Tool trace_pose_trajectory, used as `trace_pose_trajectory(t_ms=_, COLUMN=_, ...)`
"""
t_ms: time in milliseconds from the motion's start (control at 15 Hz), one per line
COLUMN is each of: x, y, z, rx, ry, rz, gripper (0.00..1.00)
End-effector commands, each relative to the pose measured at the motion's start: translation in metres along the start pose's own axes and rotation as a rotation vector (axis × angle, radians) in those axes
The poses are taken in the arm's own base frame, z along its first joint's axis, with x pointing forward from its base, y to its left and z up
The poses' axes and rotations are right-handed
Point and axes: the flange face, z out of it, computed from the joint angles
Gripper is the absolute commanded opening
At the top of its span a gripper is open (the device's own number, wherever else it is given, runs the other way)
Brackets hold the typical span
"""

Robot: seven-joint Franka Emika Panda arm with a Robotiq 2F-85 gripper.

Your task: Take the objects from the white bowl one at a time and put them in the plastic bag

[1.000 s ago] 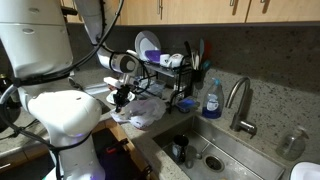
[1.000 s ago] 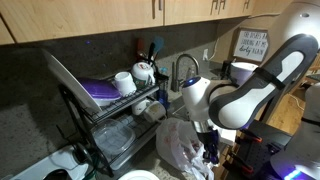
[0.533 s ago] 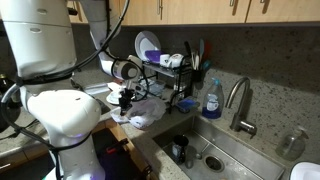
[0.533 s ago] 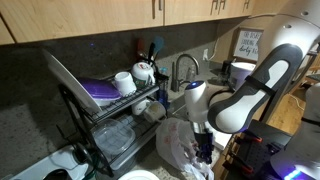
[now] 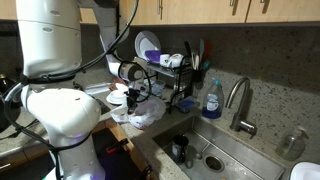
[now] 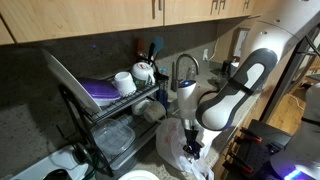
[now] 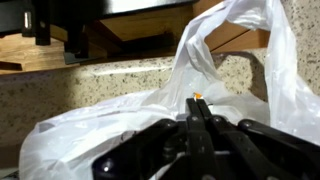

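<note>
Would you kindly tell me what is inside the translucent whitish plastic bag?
The black pincer, shut, points into the translucent whitish plastic bag, and a small orange bit shows at its tips. The bag's crumpled film covers anything lying deeper.

Pretty dim, warm indoor light in both exterior views, low-res and soft. Wrist view brighter: plastic bag [image 7: 275, 80] blown out, claw [image 7: 198, 105] dark and blurry.

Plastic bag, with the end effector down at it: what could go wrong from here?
1. The shut end effector is low among loose folds of the plastic bag; film could catch on it and get dragged up when it lifts.
2. In an exterior view the bag lies close to the sink; a tug might pull it over the edge.
</note>
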Motion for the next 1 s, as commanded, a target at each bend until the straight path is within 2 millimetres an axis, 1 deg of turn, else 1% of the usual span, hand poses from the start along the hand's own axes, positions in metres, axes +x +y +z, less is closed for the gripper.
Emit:
trace_pose_trajectory(t_ms=0, x=0.022, y=-0.011, z=-0.001, rx=-0.007, ry=0.056, rz=0.071, gripper=0.04)
trace_pose_trajectory(t_ms=333, x=0.053, y=-0.024, z=-0.007, rx=-0.003, ry=0.111, rz=0.151, gripper=0.04)
trace_pose_trajectory(t_ms=467, x=0.062, y=-0.025, z=-0.005, rx=-0.008, ry=0.119, rz=0.181, gripper=0.04)
trace_pose_trajectory(t_ms=800, x=0.078, y=-0.022, z=0.002, rx=-0.023, ry=0.134, rz=0.257, gripper=0.04)
trace_pose_trajectory(t_ms=933, x=0.077, y=-0.019, z=0.007, rx=-0.046, ry=0.134, rz=0.280, gripper=0.04)
